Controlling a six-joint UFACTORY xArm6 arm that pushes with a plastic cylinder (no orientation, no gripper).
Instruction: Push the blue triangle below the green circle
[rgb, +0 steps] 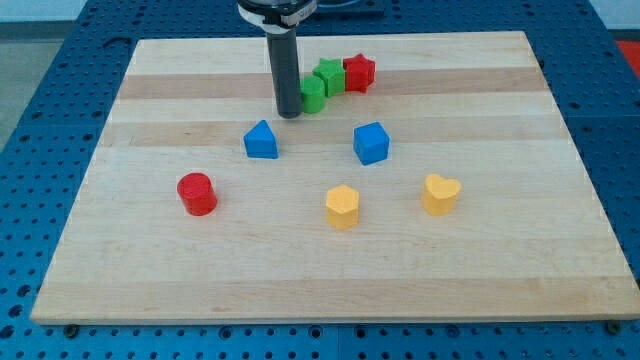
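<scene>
On the pale wooden board (150, 270), my tip (290, 115), a bare rod pinching nothing, sits touching the green circle (313, 95), with the blue triangle (261, 140) just toward the view's bottom-left, so a careless swing could knock the circle away.
</scene>
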